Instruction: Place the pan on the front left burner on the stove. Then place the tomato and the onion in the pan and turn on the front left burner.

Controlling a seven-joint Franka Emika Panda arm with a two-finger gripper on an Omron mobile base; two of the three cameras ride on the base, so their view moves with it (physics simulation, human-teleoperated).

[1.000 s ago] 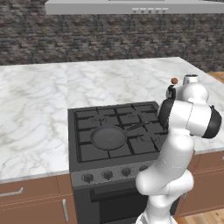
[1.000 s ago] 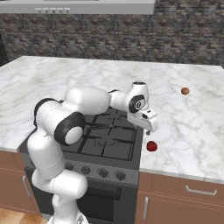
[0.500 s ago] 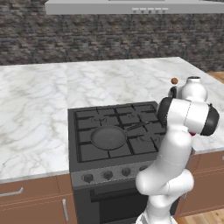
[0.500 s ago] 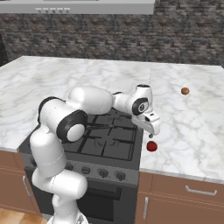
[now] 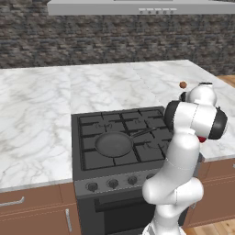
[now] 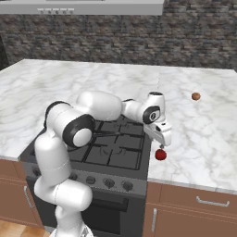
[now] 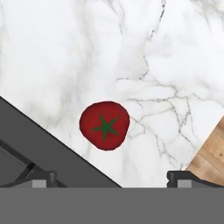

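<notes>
- The pan (image 5: pixel 113 143) sits on the front left burner (image 5: pixel 103 146) of the stove (image 5: pixel 87 174), so the first job looks done.
- The pan has nothing in it yet.
- The gripper (image 6: pixel 161 143) has moved to the right and down in the last second. Before, it hung over the edge of the stove. Now it hangs right over the tomato (image 6: pixel 160 155).
- Its two fingers are spread wide, as wide as they go, and they hold nothing.
- The tomato lies on the white counter (image 7: pixel 65 52), just beside the right edge of the stove. In the hand view it sits a bit to the left of the middle between the finger tips.
- I think the gripper is very near the tomato, but I cannot tell if it touches it.
- The onion (image 6: pixel 196 96) has not moved. It lies farther back on the counter, well apart from the tomato.
- This means the arm is getting ready to pick up the tomato. Next it should go down a little more and close its fingers on it.
- The burner knobs (image 5: pixel 112 183) on the front are still to be turned.
</notes>
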